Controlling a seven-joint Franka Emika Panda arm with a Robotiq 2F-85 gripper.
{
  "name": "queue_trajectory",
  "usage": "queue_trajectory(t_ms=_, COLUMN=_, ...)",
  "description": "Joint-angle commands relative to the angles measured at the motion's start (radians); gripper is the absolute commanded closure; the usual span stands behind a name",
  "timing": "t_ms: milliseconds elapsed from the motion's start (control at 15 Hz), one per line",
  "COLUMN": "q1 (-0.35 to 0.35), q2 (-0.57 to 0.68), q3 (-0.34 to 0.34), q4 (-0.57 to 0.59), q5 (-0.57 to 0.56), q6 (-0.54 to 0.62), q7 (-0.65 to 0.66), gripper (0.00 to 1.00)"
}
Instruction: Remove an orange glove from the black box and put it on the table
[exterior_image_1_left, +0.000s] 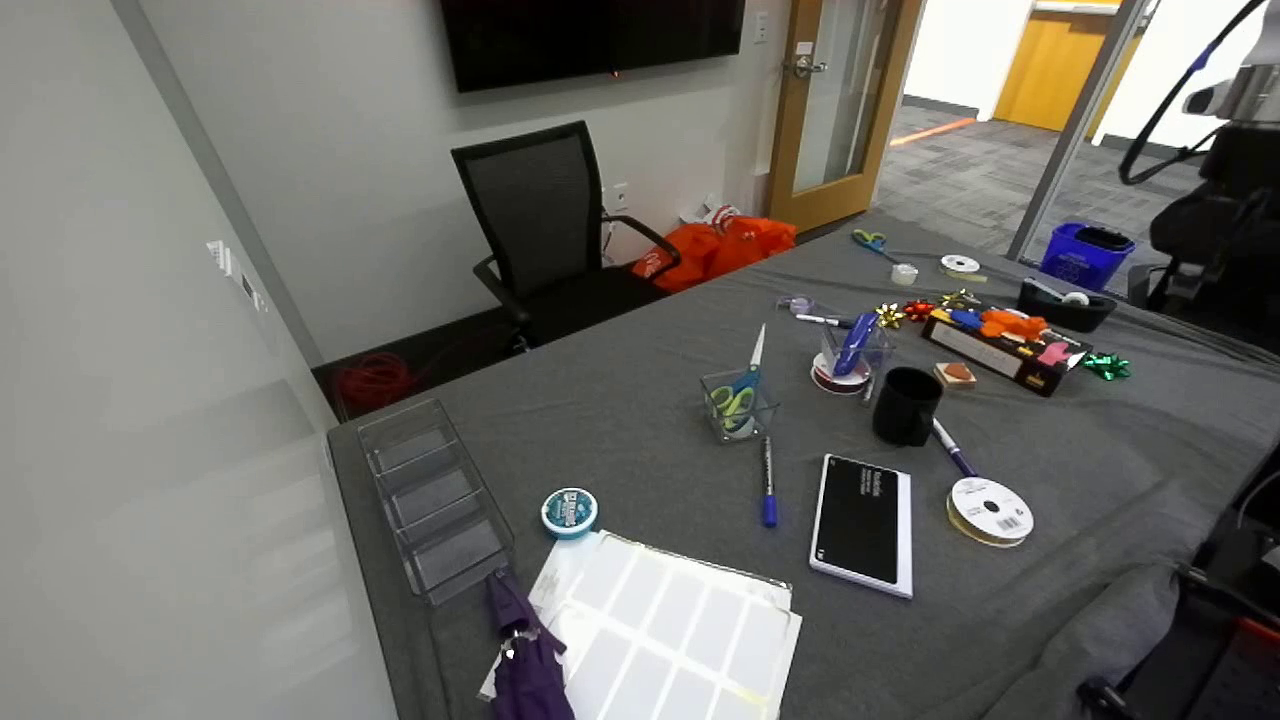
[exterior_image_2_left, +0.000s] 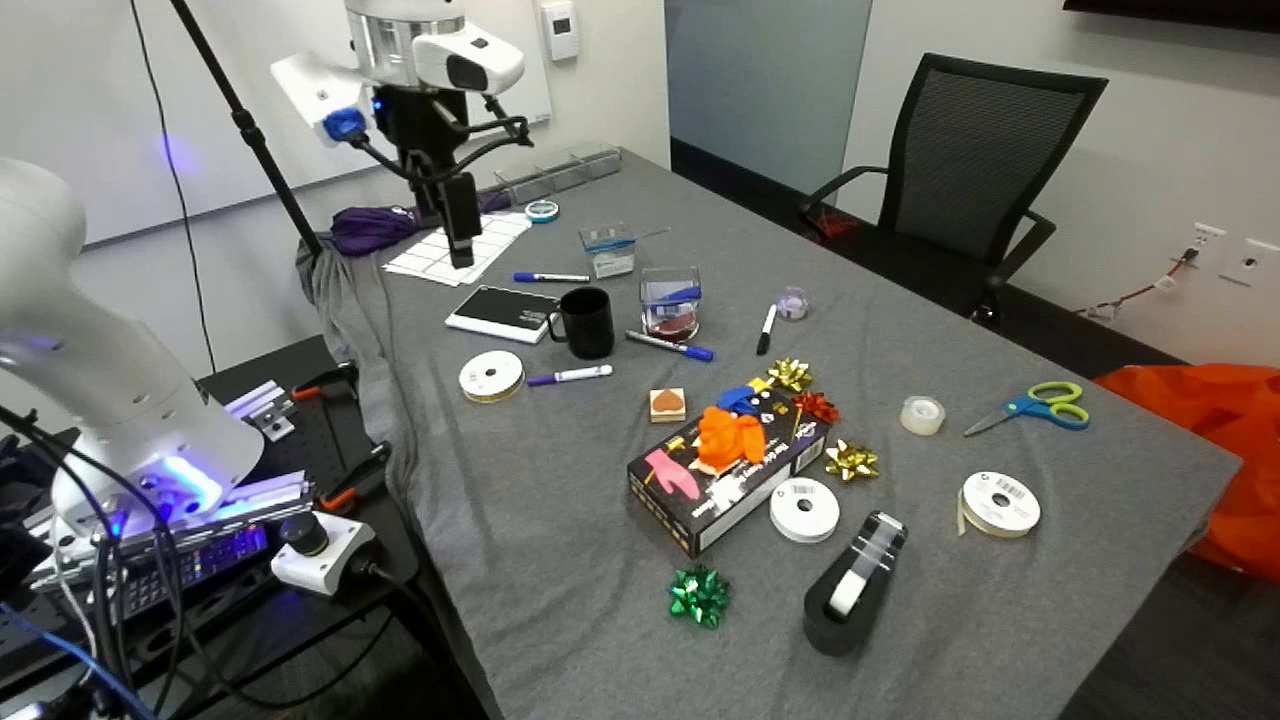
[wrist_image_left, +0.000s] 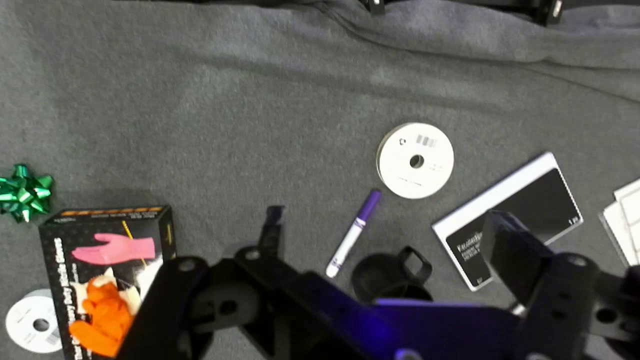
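Note:
The orange glove (exterior_image_2_left: 730, 437) lies crumpled on top of the black box (exterior_image_2_left: 700, 515), by its pale-edged opening. I cannot tell whether part of it is inside. In the wrist view the glove (wrist_image_left: 102, 320) and the box (wrist_image_left: 115, 225) are at lower left, partly hidden by a finger. Both also show in an exterior view, glove (exterior_image_1_left: 1012, 324) and box (exterior_image_1_left: 985, 352). My gripper (wrist_image_left: 387, 215) is open and empty, high above the dark grey table (wrist_image_left: 225, 125) near the notebook and mug. An exterior view shows it (exterior_image_2_left: 460, 225) pointing down, well away from the box.
A black mug (exterior_image_2_left: 587, 322), notebook (exterior_image_2_left: 505, 312), purple marker (exterior_image_2_left: 570, 375) and ribbon spool (exterior_image_2_left: 491, 376) stand between gripper and box. A wooden stamp (exterior_image_2_left: 668, 404), bows, a ribbon spool (exterior_image_2_left: 804, 509) and a tape dispenser (exterior_image_2_left: 855, 585) surround the box. Clear bins (exterior_image_2_left: 670, 302) stand behind the mug.

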Motion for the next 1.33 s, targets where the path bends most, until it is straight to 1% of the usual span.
queue_trajectory(t_ms=0, q1=0.014, q2=0.180, q3=-0.037, q4=0.174, q5=0.138, q6=0.042, q7=-0.099, gripper=0.00)
queue_trajectory(t_ms=267, q1=-0.013, q2=0.330, q3=-0.024, q4=0.276, q5=0.240, q6=0.181, q7=-0.180, gripper=0.00)
queue_trajectory(t_ms=467, q1=-0.043, q2=0.440, q3=-0.002, q4=0.343, q5=0.280, q6=0.309, q7=-0.205, gripper=0.00)
queue_trajectory(t_ms=600, q1=-0.068, q2=0.500, q3=0.014, q4=0.382, q5=0.293, q6=0.375, q7=-0.210, gripper=0.00)
queue_trajectory(t_ms=800, q1=-0.118, q2=0.578, q3=0.039, q4=0.445, q5=0.301, q6=0.416, q7=-0.228, gripper=0.00)
queue_trajectory(t_ms=867, q1=-0.131, q2=0.585, q3=0.049, q4=0.456, q5=0.291, q6=0.411, q7=-0.230, gripper=0.00)
queue_trajectory(t_ms=933, q1=-0.121, q2=0.541, q3=0.055, q4=0.410, q5=0.259, q6=0.400, q7=-0.180, gripper=0.00)
queue_trajectory(t_ms=1067, q1=-0.140, q2=0.569, q3=0.064, q4=0.436, q5=0.258, q6=0.403, q7=-0.188, gripper=0.00)
queue_trajectory(t_ms=1267, q1=-0.143, q2=0.573, q3=0.068, q4=0.445, q5=0.258, q6=0.403, q7=-0.189, gripper=0.00)
